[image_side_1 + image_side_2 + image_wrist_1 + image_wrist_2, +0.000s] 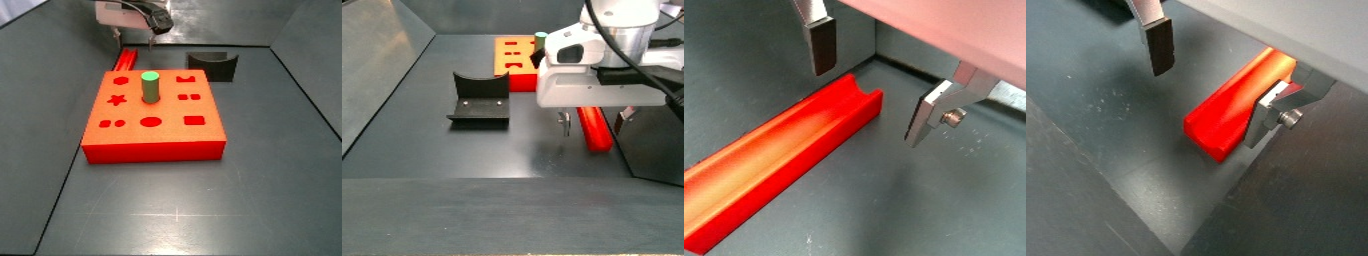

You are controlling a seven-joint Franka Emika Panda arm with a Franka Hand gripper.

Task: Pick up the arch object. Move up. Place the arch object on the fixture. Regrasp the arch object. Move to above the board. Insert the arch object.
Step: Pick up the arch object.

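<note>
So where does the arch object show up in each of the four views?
Wrist view: the arch object, a grooved red bar on the floor, its end between the open gripper fingers.
Wrist view: its end face beside one finger.
Side view: a red sliver behind the board, under the gripper.
Side view: on the floor below the gripper, right of the fixture.
Shared landmark: the gripper.

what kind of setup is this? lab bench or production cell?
Most likely a lab test cell for peg insertion: dark walled floor, an orange-red board with shaped holes holding a green cylinder peg, and a black scooped fixture. The open gripper straddles a long red arch bar.
</note>
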